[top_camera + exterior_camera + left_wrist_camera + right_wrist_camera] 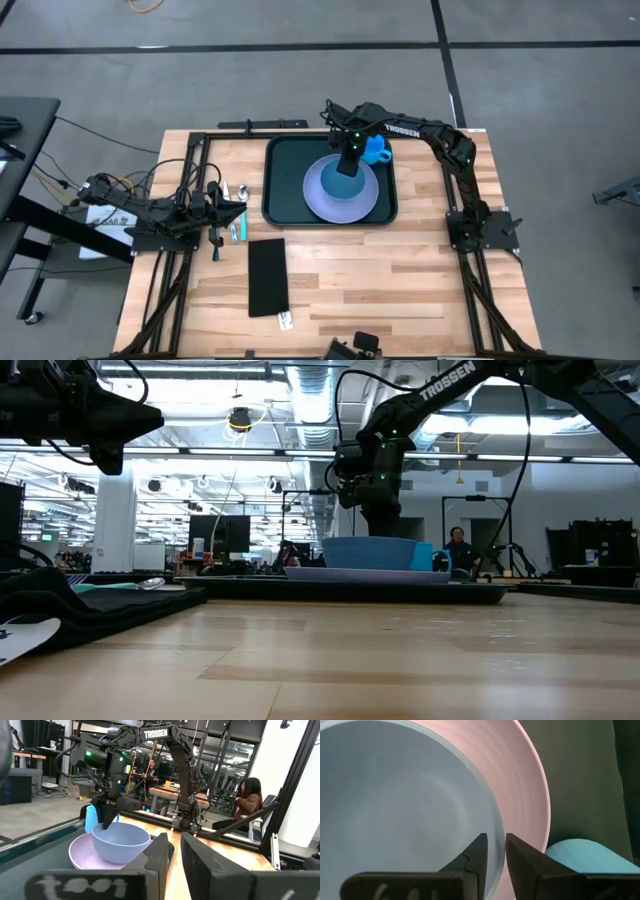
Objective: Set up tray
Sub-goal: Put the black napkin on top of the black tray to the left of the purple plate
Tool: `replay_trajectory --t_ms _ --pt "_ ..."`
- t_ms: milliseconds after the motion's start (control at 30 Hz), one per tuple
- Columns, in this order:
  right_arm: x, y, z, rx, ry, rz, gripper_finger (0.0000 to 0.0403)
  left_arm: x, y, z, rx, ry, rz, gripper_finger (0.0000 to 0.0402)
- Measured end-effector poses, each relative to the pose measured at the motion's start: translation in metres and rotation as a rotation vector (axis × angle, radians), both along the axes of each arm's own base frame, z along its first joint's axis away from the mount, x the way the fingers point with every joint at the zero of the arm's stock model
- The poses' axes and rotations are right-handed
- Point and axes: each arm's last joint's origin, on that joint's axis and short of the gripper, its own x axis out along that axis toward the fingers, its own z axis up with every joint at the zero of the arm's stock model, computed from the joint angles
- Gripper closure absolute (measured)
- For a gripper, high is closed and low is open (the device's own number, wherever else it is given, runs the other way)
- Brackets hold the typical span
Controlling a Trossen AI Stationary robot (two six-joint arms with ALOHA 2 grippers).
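Observation:
The dark tray (285,160) lies at the middle of the table's far half. The lavender plate (365,205) rests flat on it, and the light blue bowl (335,185) stands on the plate. A bright blue cup (378,150) stands in the tray's far right corner. My right gripper (350,165) reaches down onto the far side of the bowl and is slightly open around its rim. My left gripper (222,213) waits level near the table's left edge, with a narrow gap between its fingers (162,855), and holds nothing. My right gripper (494,847) straddles the bowl's rim (495,827) on its far side, with one finger inside the bowl and one outside. The fingers (107,820) come from above, pointing down. The bowl (120,842) stands upright with its base on the plate (82,855).
A narrow black napkin (267,275) lies on the wood near the tray's near left corner. Cutlery (238,232) and a spoon (243,190) lie by my left gripper. Black frame rails run along the table's left and right sides. A seated person (247,795) shows beyond the table.

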Motion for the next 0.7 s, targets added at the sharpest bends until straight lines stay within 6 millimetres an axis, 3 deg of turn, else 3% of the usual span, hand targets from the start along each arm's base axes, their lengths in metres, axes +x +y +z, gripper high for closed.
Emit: replay_trajectory --t_ms 167,433,700 --pt "-0.001 0.001 0.005 0.003 0.006 0.002 0.0341 0.000 0.000 0.000 0.000 0.000 0.000 0.0360" --pt "0.009 0.004 0.032 -0.028 -0.048 0.020 0.0338 0.000 0.000 0.000 0.000 0.000 0.000 0.0360" --pt "0.014 0.013 0.066 -0.045 -0.076 0.038 0.0288 0.000 -0.001 0.000 0.026 0.003 -0.023 0.0360"
